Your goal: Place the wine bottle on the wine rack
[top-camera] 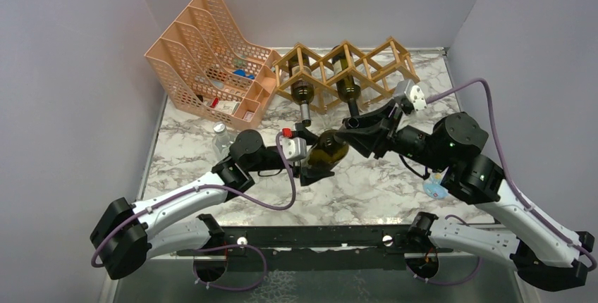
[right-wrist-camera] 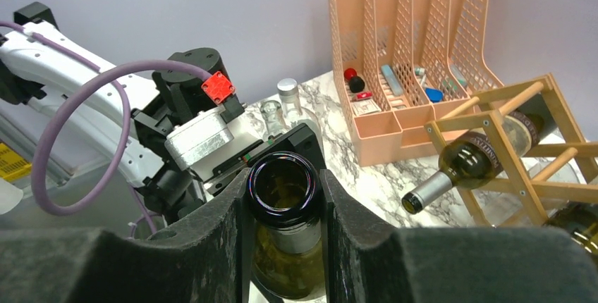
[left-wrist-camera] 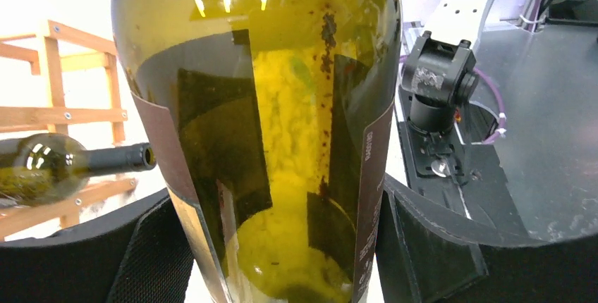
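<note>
At the centre of the white marbled tabletop point(top-camera: 381, 190), the olive-green glass wine bottle point(top-camera: 328, 149) is held tilted, neck toward 1 o'clock; right tool point(right-wrist-camera: 283, 184) clamped on its neck; left tool point(left-wrist-camera: 282, 236) spread wide, pads against its body; light-brown wooden lattice wine rack point(top-camera: 368, 65) at 12 o'clock, apart.

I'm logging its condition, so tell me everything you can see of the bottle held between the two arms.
The bottle is see-through olive-green glass, uncorked, with a dark label round its body. It is tilted, neck up, in the air. The right gripper is shut on its neck just below the open mouth; the left gripper flanks its body, contact unclear.
</note>
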Robot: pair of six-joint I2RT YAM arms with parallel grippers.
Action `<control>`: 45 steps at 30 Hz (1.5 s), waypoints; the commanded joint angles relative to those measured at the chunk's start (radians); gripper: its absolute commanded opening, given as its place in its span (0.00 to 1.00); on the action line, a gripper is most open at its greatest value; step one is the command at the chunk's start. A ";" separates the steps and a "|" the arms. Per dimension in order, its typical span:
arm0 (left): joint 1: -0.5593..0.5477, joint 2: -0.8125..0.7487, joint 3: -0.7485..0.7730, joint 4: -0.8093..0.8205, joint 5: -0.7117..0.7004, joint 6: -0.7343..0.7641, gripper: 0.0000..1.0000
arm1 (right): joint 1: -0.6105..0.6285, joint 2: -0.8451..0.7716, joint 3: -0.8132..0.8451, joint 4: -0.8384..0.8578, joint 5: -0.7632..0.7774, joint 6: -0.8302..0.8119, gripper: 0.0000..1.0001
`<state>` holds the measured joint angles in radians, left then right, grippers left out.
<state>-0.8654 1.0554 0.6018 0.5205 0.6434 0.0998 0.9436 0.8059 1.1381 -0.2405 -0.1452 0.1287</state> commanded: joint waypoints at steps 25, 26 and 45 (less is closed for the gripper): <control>-0.008 0.162 0.253 0.060 -0.241 1.092 0.00 | 0.006 -0.061 0.286 -0.477 0.298 0.167 0.75; -0.011 0.168 0.263 0.059 -0.247 1.133 0.00 | 0.006 -0.059 0.288 -0.500 0.310 0.166 0.75; -0.041 0.209 0.368 -0.086 -0.256 1.664 0.00 | 0.006 0.048 0.180 -0.741 0.266 0.198 0.72</control>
<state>-0.9028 1.2728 0.8982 0.4110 0.3721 1.6295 0.9436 0.8413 1.3556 -0.9077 0.1604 0.3016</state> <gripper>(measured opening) 0.801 0.724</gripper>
